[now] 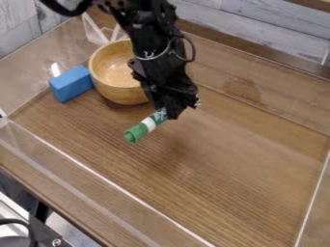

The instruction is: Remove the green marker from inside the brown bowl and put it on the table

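at the nine o'clock edge a clear plastic wall (39, 154) lines the table (233, 183), running from the near corner up toward eleven o'clock. a blue block (69, 84) sits close inside that wall, just beside the brown bowl (114, 73) at the bowl's eight o'clock; whether the two touch cannot be told. the bowl's pale inside shows nothing in it. from the bowl's five o'clock the tabletop opens into a wide bare stretch of wood grain reaching toward three and six o'clock, bounded by another clear wall (314, 207) at the right.

the arm comes down from twelve o'clock, black and jointed, its gripper (168, 108) pointing steeply down just past the bowl's four o'clock rim. the jaws are narrowed on the upper end of the green marker (146, 126), which slants from the fingers down toward seven o'clock. its green cap end is low over the wood; contact with the table cannot be told. the marker lies clear outside the bowl.

the surface is glossy, with pale reflections toward two o'clock.
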{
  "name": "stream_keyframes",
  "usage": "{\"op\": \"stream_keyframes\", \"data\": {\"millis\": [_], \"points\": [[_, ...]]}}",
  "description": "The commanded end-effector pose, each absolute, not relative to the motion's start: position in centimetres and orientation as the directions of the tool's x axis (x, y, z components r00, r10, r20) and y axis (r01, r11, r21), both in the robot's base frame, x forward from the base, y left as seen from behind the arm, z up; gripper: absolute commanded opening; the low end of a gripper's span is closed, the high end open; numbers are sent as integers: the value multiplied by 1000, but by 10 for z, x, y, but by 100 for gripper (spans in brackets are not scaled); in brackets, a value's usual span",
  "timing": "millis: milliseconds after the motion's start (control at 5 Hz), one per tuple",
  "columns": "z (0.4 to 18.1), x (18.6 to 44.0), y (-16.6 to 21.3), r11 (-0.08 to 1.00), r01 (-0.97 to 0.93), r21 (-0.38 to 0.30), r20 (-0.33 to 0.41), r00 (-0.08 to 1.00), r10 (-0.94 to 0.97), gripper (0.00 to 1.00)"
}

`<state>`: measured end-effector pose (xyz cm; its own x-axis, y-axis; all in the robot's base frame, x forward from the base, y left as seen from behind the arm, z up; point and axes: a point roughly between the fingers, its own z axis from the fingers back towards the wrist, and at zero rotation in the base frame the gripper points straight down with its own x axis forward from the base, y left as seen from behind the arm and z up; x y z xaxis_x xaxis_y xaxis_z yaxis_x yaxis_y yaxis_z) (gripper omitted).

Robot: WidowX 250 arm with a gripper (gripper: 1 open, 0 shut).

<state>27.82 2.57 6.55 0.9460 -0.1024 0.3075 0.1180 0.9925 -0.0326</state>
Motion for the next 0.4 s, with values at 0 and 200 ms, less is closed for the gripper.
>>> {"op": "stream_keyframes", "data": {"millis": [0, 200], "points": [[69, 285, 27, 992, 119, -34, 359, 928, -99, 0], [63, 288, 26, 991, 125, -49, 374, 922, -98, 0]]}}
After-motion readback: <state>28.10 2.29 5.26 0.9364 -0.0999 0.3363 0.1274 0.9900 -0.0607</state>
